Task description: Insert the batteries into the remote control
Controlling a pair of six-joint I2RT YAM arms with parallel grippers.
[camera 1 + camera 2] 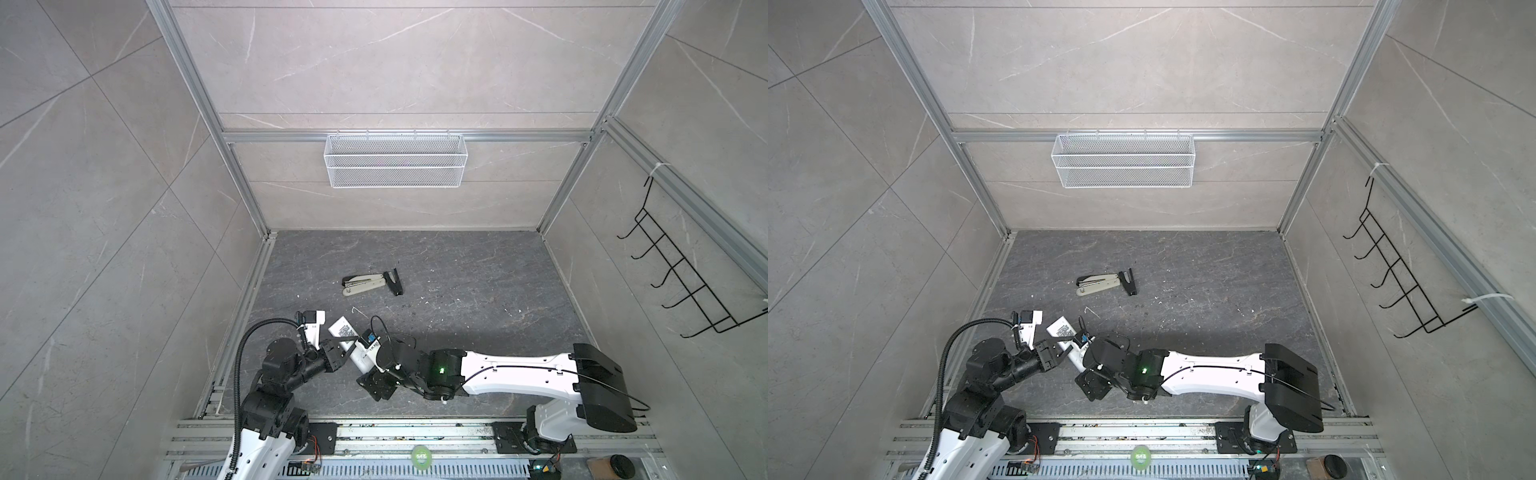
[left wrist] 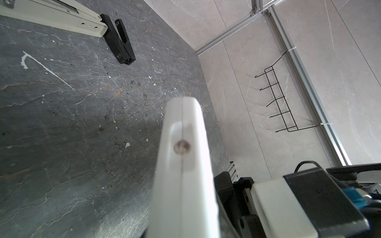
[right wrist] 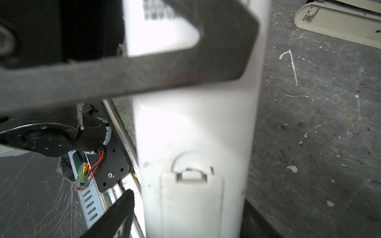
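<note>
Right wrist view: the remote (image 3: 195, 123) runs straight away from the lens with its plain white back to the camera. The battery cover (image 3: 191, 204) sits shut at the near end, latch tab visible. The right tool (image 3: 191, 218) straddles that end with its jaws apart. One black finger (image 3: 121, 212) lies along a long edge, with a slit of rail showing between it and the remote. I can't tell if the finger on the other edge presses. Further along, a grey finger (image 3: 144, 70) crosses the remote's back just short of the printed label.

In both top views that finger belongs to the left tool (image 1: 347, 343), clamped across the remote (image 1: 344, 331) – label side up, lying diagonally. The remote is at about 8 o'clock over the counter (image 1: 478, 299), close to the front rail. The right tool (image 1: 360, 362) reaches in from 3 o'clock to the end nearer the rail. The remote is lifted off the counter.

Left wrist view: the remote (image 2: 181, 164) is seen end-on, its seam up the middle and a round emitter window near the tip. This tool's fingers are out of frame.

The stapler (image 1: 361, 284) lies opened out at about 11 o'clock, well apart from the remote. Its black part is at its 3 o'clock end.
</note>
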